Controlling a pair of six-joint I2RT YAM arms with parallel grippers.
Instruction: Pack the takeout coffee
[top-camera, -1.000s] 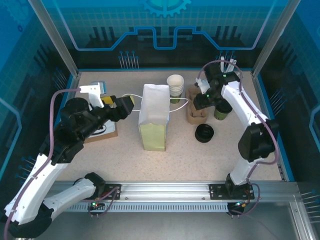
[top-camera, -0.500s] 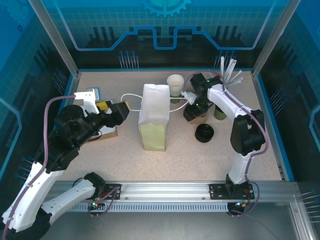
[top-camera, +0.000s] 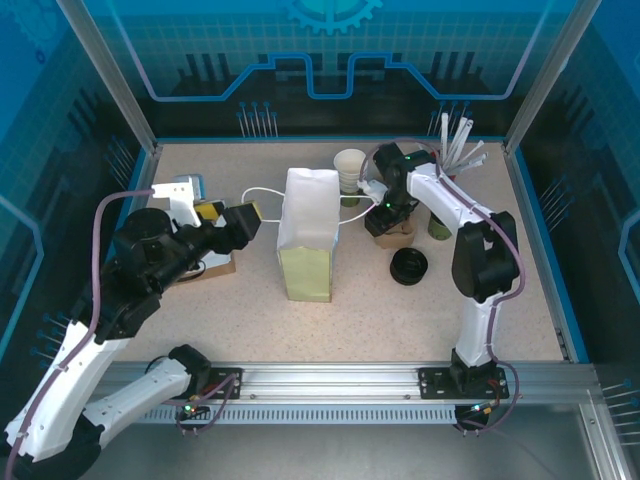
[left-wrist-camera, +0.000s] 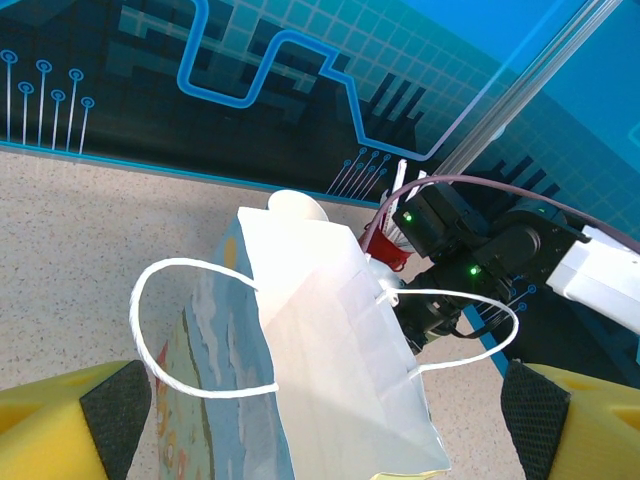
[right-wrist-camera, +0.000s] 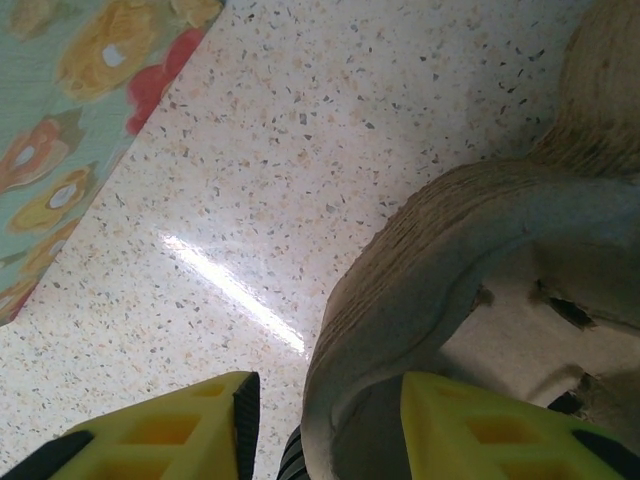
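Right wrist view, grasping step: my right gripper (right-wrist-camera: 325, 410) straddles the carrier (right-wrist-camera: 470, 290) rim, half narrowed; whether it pinches, I cannot tell. Next: squeeze firmly, then lift.

Overhead and left wrist views share the bag (top-camera: 308, 230).

takeout coffee (top-camera: 439, 228) half hidden, carrier (right-wrist-camera: 470, 270) cropped

No text, label, brand, number or sign is legible on any surface in these views.
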